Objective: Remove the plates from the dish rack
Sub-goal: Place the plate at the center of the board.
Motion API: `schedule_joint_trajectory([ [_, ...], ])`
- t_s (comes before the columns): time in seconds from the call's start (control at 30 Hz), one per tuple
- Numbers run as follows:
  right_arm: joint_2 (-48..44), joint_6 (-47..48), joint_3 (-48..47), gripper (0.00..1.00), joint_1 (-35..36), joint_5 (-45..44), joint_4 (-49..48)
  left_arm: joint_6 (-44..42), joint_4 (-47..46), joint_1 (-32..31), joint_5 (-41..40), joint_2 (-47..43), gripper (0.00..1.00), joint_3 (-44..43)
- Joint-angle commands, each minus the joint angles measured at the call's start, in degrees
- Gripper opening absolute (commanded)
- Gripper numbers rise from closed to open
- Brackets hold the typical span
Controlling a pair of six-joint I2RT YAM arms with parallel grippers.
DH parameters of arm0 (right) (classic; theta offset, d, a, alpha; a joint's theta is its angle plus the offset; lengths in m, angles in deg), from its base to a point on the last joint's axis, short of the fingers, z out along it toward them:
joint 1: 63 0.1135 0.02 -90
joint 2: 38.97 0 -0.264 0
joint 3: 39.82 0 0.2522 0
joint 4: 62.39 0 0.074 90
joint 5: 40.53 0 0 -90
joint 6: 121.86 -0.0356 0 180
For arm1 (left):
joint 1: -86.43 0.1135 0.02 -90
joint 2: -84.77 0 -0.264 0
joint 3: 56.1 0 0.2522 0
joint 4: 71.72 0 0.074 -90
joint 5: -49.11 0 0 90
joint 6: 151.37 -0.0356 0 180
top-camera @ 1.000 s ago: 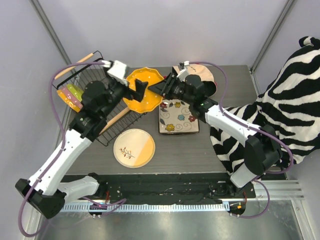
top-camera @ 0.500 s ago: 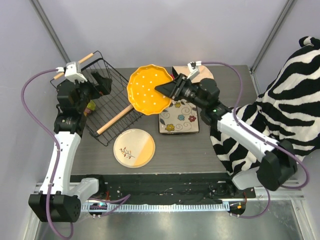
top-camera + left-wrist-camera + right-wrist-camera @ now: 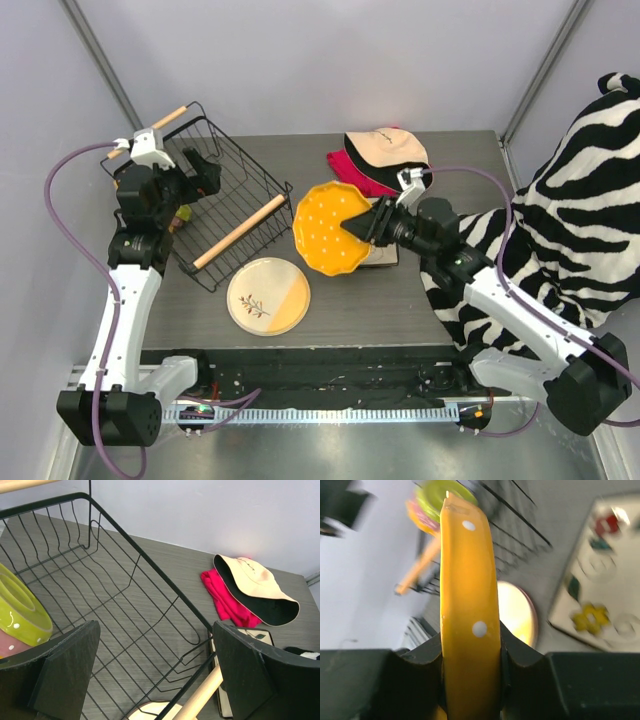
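Rack [image 3: 240, 232] holding three plates [image 3: 22, 611], three outside

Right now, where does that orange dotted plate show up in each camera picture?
Top external: orange plate at centre, held by the right gripper.
Left wrist: not in it.
Right wrist: centre, edge-on, between its fingers.
Shared landmark: the black wire dish rack, in all three.

6 plates: 2 orange [image 3: 325, 228], cream-yellow [image 3: 268, 295], green [image 3: 20, 610], pink [image 3: 6, 649], sq [image 3: 600, 590]. 1 rack [image 3: 238, 232], 1 cap [image 3: 390, 148], 1 red cloth [image 3: 222, 597].
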Motion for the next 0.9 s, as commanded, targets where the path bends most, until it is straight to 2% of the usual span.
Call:
schedule_joint_trajectory([
  [0.0,-0.57,-3.13,4.42,0.01,0.07,-0.55,-6.23,-0.31,-1.24,0.18,-0.95,-1.04,1.0,-0.41],
  [0.6,13.31,-9.64,6.11,0.01,10.44,3.32,-19.24,-0.57,-1.33,0.18,-1.3,-0.95,1.0,0.03],
  [0.87,19.11,-11.22,3.3,0.01,13.69,4.02,-23.11,-0.49,-1.5,0.18,-1.39,-0.86,1.0,0.21],
])
